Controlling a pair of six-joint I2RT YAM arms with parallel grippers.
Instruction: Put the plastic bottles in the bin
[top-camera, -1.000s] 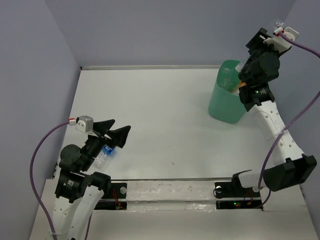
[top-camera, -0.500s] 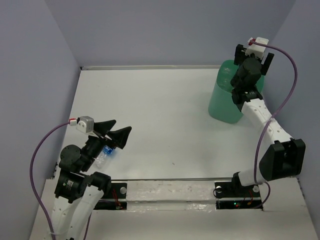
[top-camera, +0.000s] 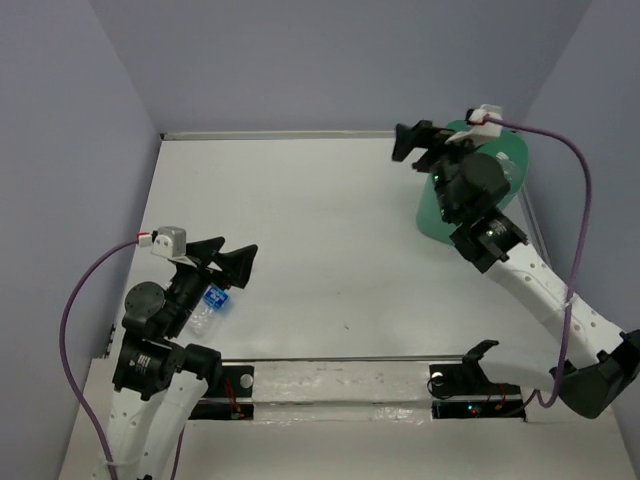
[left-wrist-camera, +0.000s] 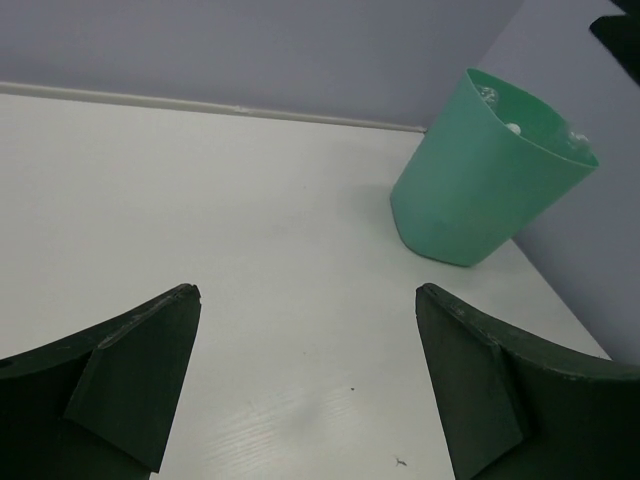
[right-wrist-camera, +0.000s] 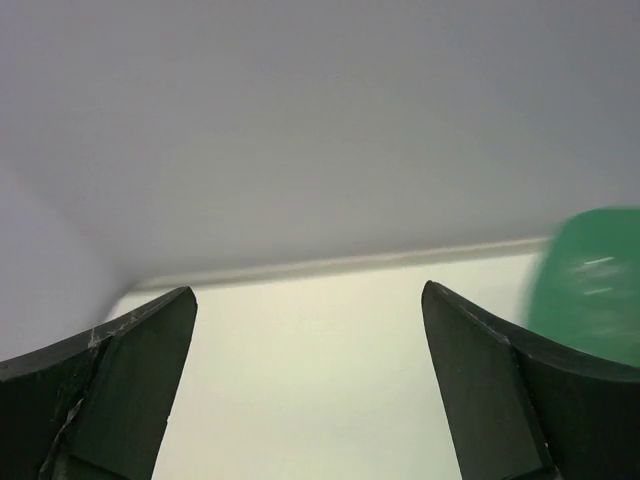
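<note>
Left gripper (left-wrist-camera: 307, 290), 8 o'clock of table (top-camera: 330, 230): jaws wide, empty, poised over blue-labelled bottle (top-camera: 212, 299) lying on the surface. Right gripper (right-wrist-camera: 308, 292), 1 o'clock: jaws wide, nothing between. Bin (top-camera: 432, 212) stands at 2 o'clock, just beside it.

White tabletop (top-camera: 330, 230) seen from above, enclosed by pale lilac walls (top-camera: 330, 60). At the far right stands a mint-green bin (top-camera: 437, 215), largely covered by the right arm (top-camera: 540, 280), which reaches in from the near right corner. The right hand (top-camera: 414, 142) hangs just left of the bin's rim, pointing left. At the near left, the left hand (top-camera: 236, 252) points right with its two black fingers spread apart and nothing between them. Just beside it, on the near side, a clear bottle (top-camera: 213, 299) with a blue label lies on the tabletop, partly hidden by the arm. Purple cables (top-camera: 575, 200) trail from both wrists.
</note>
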